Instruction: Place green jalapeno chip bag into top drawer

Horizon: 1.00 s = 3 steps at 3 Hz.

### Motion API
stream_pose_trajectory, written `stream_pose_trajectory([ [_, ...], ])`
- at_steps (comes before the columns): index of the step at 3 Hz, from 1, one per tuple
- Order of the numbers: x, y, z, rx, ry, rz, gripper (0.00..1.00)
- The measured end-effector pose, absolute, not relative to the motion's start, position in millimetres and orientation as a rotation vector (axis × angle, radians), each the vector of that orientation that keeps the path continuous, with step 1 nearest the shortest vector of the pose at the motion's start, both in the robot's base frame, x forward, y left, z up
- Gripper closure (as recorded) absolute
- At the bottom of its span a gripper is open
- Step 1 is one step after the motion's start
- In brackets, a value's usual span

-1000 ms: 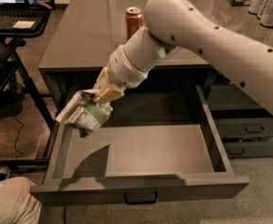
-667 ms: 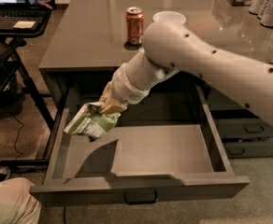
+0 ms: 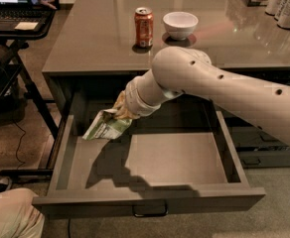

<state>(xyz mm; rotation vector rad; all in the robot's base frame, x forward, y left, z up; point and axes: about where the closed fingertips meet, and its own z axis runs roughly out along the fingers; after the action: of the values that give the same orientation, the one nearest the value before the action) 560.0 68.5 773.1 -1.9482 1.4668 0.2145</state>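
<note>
The green jalapeno chip bag point(image 3: 107, 125) is a crinkled light-green bag held inside the open top drawer point(image 3: 150, 200), over its back left part. My gripper point(image 3: 121, 111) is shut on the bag's upper right end, with the arm reaching down from the right into the drawer. The bag hangs tilted, its lower left end close to the drawer floor. The drawer is pulled fully out, with a small loop handle point(image 3: 150, 213) on its front.
An orange soda can point(image 3: 144, 28) and a white bowl point(image 3: 180, 24) stand on the grey counter point(image 3: 95, 38) above the drawer. Cans sit at the counter's far right point(image 3: 284, 1). A laptop on a stand point(image 3: 16, 9) is at the left. Narrower drawers point(image 3: 264, 148) are at the right.
My arm has moved lower into the drawer, carrying the bag with it. The soda can and bowl are now uncovered.
</note>
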Motion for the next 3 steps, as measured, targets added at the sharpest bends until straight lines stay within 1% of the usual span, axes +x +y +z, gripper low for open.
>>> stream_pose_trajectory([
  [1, 578, 59, 762, -1.926, 1.362, 0.216, 1.0],
  [2, 591, 58, 741, -1.951, 1.223, 0.288, 1.0],
  [3, 594, 54, 720, -1.993, 1.142, 0.374, 0.81],
])
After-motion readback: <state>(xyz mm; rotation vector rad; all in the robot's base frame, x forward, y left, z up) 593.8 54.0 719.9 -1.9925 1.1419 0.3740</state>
